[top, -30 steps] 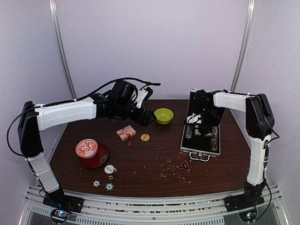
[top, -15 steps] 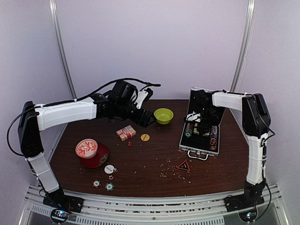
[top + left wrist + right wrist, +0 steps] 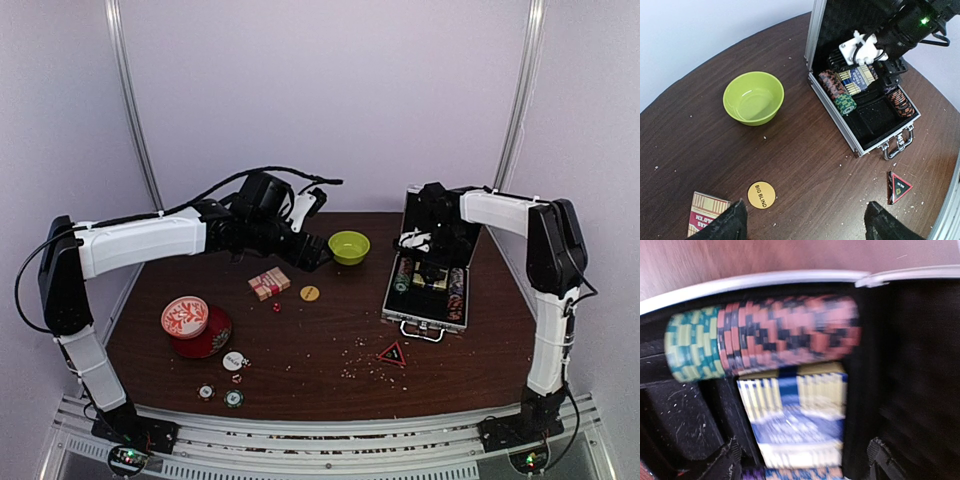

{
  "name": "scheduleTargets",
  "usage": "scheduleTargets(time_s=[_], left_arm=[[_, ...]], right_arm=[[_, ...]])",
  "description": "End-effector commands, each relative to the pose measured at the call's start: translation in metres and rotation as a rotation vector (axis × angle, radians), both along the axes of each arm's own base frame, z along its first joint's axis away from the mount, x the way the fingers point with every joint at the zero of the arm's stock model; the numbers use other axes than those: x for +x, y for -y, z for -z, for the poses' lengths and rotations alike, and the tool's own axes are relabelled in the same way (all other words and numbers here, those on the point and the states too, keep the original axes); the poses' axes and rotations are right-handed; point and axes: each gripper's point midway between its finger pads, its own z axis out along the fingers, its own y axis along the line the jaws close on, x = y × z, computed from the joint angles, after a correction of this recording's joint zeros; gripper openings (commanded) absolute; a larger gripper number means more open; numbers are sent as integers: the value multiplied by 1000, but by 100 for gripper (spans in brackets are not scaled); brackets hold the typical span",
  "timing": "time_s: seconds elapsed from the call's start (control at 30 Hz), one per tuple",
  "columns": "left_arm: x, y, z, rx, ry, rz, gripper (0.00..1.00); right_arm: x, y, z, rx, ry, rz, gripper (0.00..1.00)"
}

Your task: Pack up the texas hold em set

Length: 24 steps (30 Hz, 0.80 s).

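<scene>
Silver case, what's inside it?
A red-and-green chip row, an orange chip row, a blue card deck and bare black lining. The right tool hides the far part.

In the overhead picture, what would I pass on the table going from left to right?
Red-and-white round tin → card deck → yellow round button → lime-green bowl → open silver case.

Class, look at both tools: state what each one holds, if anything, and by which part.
Nothing is held. The left tool hangs open above the table; the right tool stands open over the blue card deck lying in the case.
</scene>
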Motion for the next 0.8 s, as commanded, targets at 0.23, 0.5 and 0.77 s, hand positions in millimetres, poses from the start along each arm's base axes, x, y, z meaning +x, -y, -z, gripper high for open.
scheduleTargets(time_s=[0.23, 0.5, 0.77], left_arm=[[3, 7, -13, -41, 9, 10, 82], [3, 7, -11, -40, 5, 10, 82], [3, 7, -13, -40, 10, 11, 82]], right_arm=[[28, 16, -40, -6, 251, 112, 53], [45, 22, -28, -56, 325, 154, 15], [36, 23, 7, -93, 249, 128, 13]])
